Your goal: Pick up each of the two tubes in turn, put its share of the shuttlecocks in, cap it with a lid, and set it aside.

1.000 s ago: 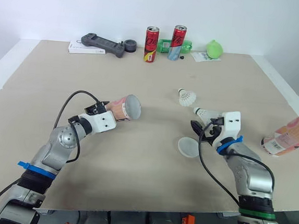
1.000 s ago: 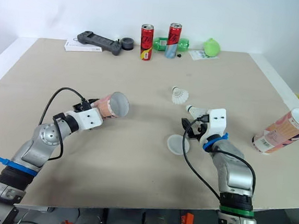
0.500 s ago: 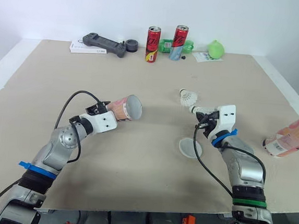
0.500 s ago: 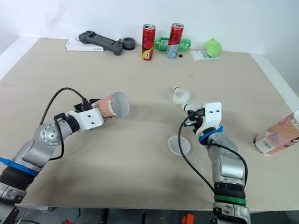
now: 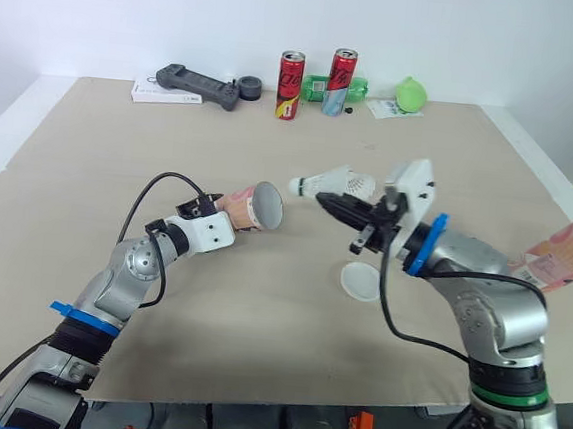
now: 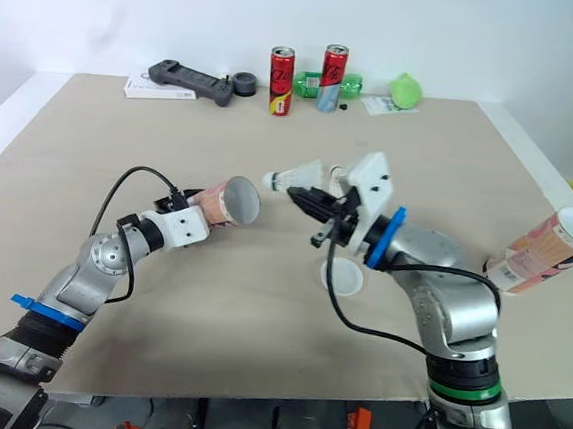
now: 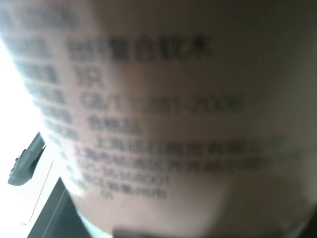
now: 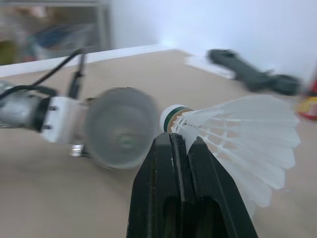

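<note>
My left gripper (image 5: 228, 212) is shut on a pink tube (image 5: 250, 207), held above the table with its open mouth (image 5: 268, 205) facing right. The tube's printed wall (image 7: 158, 114) shows close in the left wrist view. My right gripper (image 5: 333, 205) is shut on the feathers of a white shuttlecock (image 5: 319, 184). Its cork (image 8: 172, 114) points at the tube mouth (image 8: 121, 126), a short gap away. A second shuttlecock (image 5: 364, 187) lies on the table behind it. A translucent lid (image 5: 361, 280) lies flat below my right gripper. The second pink tube (image 5: 562, 255) stands at the right table edge.
Along the far edge stand two cans (image 5: 292, 71) (image 5: 340, 81), with a green bottle behind them. A green ball (image 5: 411, 93), a black controller (image 5: 197, 84) and a dark tape roll (image 5: 249, 88) are there too. The beige tabletop (image 5: 89, 177) drops off on both sides.
My right gripper shut on a shuttlecock, lifted it off the table and swung it left to the tube mouth. My left gripper carried the tube slightly to the right.
</note>
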